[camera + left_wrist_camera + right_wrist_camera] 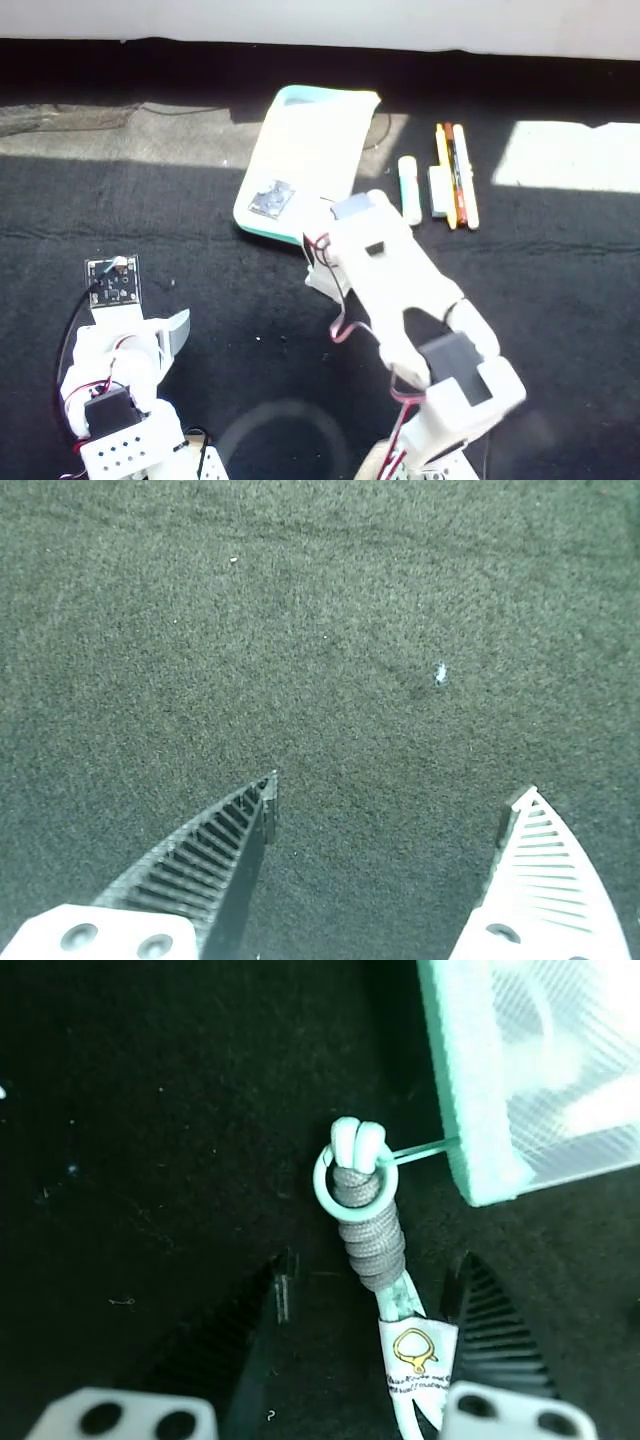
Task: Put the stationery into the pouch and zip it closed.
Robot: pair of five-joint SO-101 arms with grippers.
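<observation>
Two grippers, both with jaws apart. The left gripper hangs over bare black mat at the near left of the table, well apart from the pouch. The right gripper is at the pouch's near corner, one open finger on each side of the zip pull's cord. The cord is knotted through a teal ring, which a thin loop ties to the pouch corner. A paper tag lies at the cord's other end. The pouch lies flat on the mat, pale face with a teal edge. The stationery, pens and shorter pieces, lies in a row beside the pouch on the right arm's side, outside it.
</observation>
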